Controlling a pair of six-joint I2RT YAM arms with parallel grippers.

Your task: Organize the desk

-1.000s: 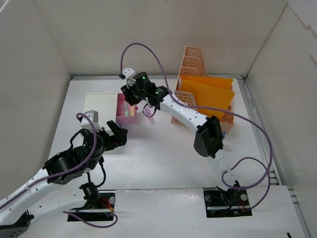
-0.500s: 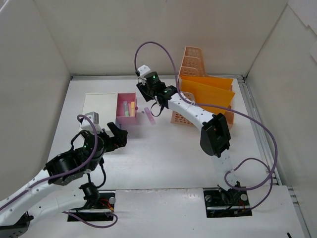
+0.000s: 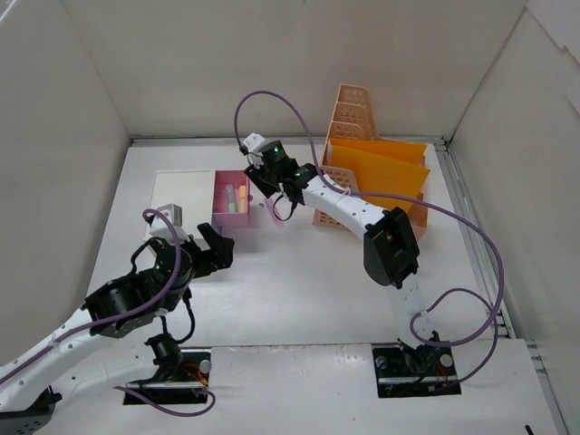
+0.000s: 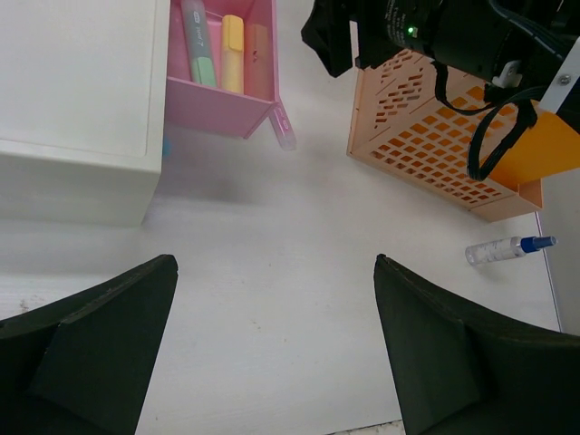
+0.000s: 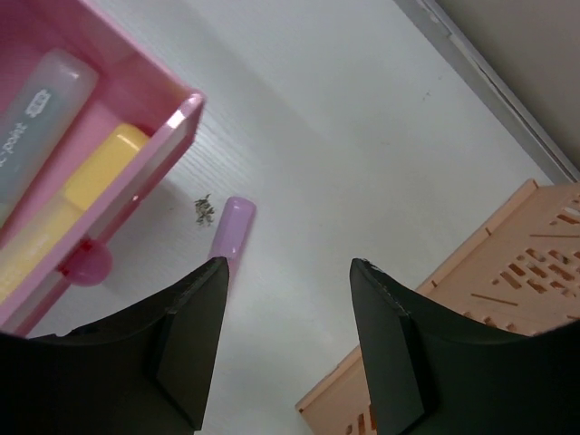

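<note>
White desk, pink drawer; left gripper spread empty, right gripper parted near pink pen

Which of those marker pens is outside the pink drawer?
The pale pink marker: it lies on the desk beside the pink drawer, while the green marker and yellow marker lie inside.

An overhead camera looks down on the whole desk. Cameras behind the left end effector and, closer, the right end effector both see the pink drawer ahead.
</note>
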